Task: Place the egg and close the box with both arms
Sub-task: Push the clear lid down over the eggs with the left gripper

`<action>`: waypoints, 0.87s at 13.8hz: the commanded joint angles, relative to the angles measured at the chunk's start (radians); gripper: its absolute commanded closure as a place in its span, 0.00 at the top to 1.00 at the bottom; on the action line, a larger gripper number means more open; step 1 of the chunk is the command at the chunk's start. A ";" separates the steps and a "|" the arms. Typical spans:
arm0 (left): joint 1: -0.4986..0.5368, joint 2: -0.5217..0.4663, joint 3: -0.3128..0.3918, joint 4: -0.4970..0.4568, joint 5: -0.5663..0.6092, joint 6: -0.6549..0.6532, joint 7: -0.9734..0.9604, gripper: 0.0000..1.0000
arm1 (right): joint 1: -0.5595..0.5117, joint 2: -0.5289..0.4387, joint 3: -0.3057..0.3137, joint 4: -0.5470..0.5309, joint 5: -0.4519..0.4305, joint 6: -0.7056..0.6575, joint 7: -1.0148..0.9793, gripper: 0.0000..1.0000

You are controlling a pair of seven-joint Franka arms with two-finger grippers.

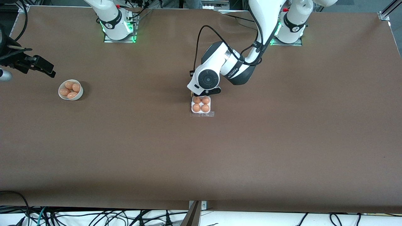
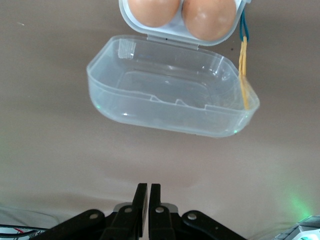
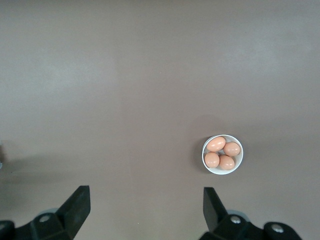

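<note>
The box (image 1: 192,106) is a small white tray near the table's middle, and each cell holds an orange-brown egg (image 1: 197,107). In the left wrist view its clear lid (image 2: 170,95) hangs open from the tray's edge, and two eggs (image 2: 209,17) show past it. My left gripper (image 2: 148,186) is shut and empty, low over the table just short of the open lid. In the front view its hand (image 1: 205,91) covers the lid. My right gripper (image 3: 145,192) waits open and empty, high over the right arm's end of the table (image 1: 44,67).
A round white bowl (image 1: 78,94) with several more eggs stands toward the right arm's end, and it shows in the right wrist view (image 3: 205,152). A yellow and blue string (image 2: 244,75) lies along one side of the lid. Cables hang below the table's front edge.
</note>
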 commanded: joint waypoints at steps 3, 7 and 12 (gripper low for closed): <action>-0.019 0.039 0.012 0.032 -0.009 0.043 -0.015 0.08 | 0.001 0.010 0.003 0.019 0.018 -0.011 -0.016 1.00; -0.027 0.039 0.018 0.034 0.003 0.059 -0.012 0.06 | 0.001 0.010 0.003 0.019 0.018 -0.011 -0.016 1.00; -0.036 0.042 0.019 0.057 0.074 0.094 -0.032 0.06 | 0.001 0.010 0.003 0.019 0.018 -0.010 -0.016 1.00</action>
